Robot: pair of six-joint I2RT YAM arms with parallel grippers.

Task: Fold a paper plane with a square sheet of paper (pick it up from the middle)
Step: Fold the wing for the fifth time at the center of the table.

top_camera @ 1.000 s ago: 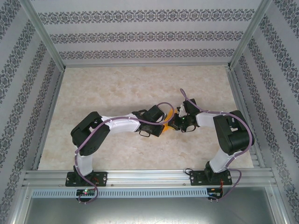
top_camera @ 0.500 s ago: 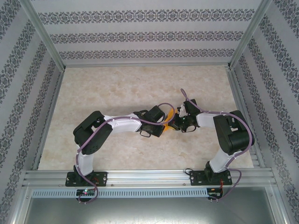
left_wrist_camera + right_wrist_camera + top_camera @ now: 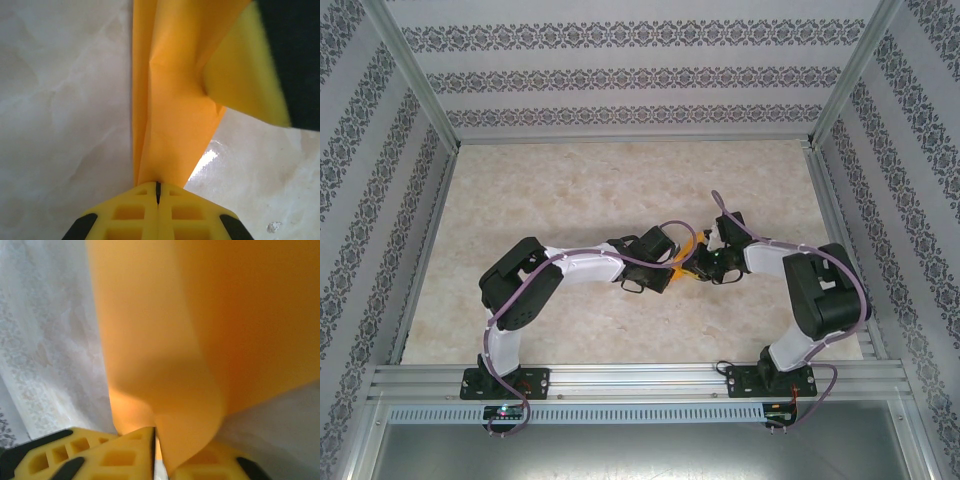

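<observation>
The orange sheet of paper [image 3: 683,266] is folded into a narrow strip and rests on the table between my two grippers, mid-table. My left gripper [image 3: 671,272] is shut on it. In the left wrist view the paper [image 3: 170,100] runs straight out from the closed yellow fingertips of the left gripper [image 3: 158,186], creased lengthwise. My right gripper [image 3: 694,266] faces it from the right. In the right wrist view the paper [image 3: 200,340] curls over one finger of the right gripper [image 3: 162,442], whose jaws stand slightly apart with a thin gap showing.
The marble-patterned table [image 3: 570,190] is walled by patterned panels [image 3: 620,75] at the back and sides. An aluminium rail [image 3: 640,380] runs along the near edge by the arm bases. The right arm's dark body [image 3: 295,60] looms close in the left wrist view.
The right gripper's jaws have parted a little from shut, and the right arm's elbow has shifted slightly to the right. The left gripper keeps its grip in place.
</observation>
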